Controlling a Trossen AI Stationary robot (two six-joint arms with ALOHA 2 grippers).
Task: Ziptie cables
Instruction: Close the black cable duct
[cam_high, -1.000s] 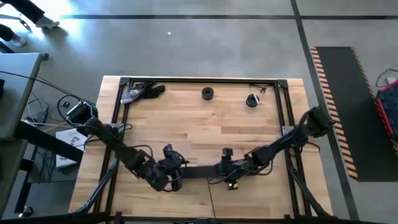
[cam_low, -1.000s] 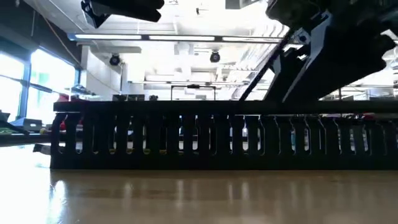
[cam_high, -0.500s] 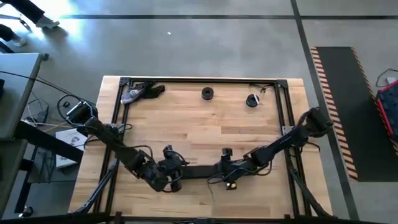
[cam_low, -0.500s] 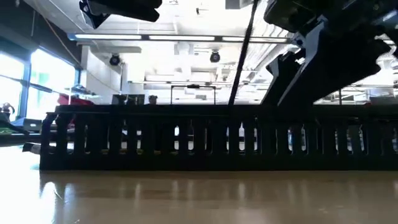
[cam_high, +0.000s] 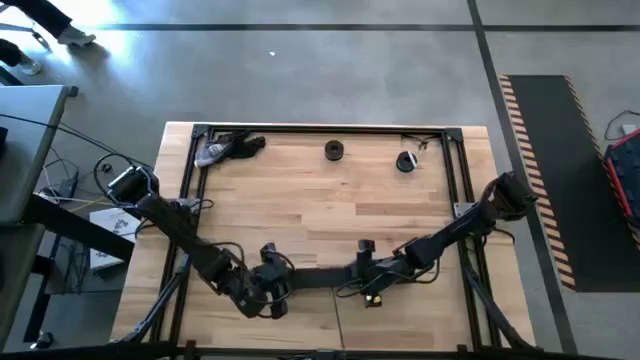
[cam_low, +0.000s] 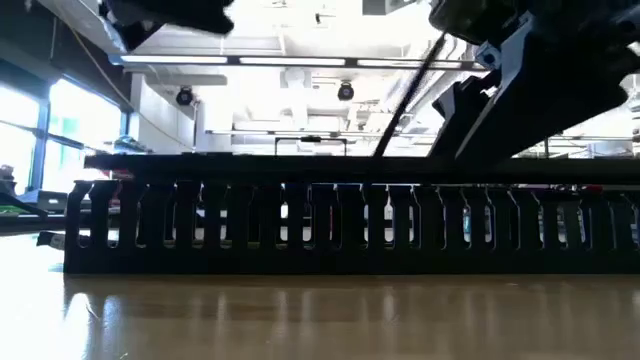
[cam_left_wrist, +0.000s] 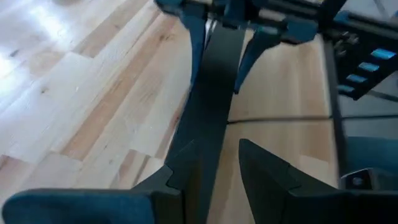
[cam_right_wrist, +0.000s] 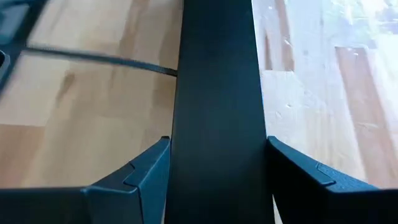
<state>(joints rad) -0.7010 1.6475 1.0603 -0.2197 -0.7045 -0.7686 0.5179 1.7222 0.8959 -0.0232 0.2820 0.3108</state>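
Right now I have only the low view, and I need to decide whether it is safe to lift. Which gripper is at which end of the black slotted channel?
Observer: From above, the left gripper is at the left end of the black slotted channel and the right gripper is at its right end.
Operator: Is the right one actually gripping it?
Observer: In its wrist view both fingers sit flush against the channel's sides, so it looks shut on it.
Operator: Is anything lying beside the channel?
Observer: A thin dark line sticks up above the wooden table and meets the channel's side.
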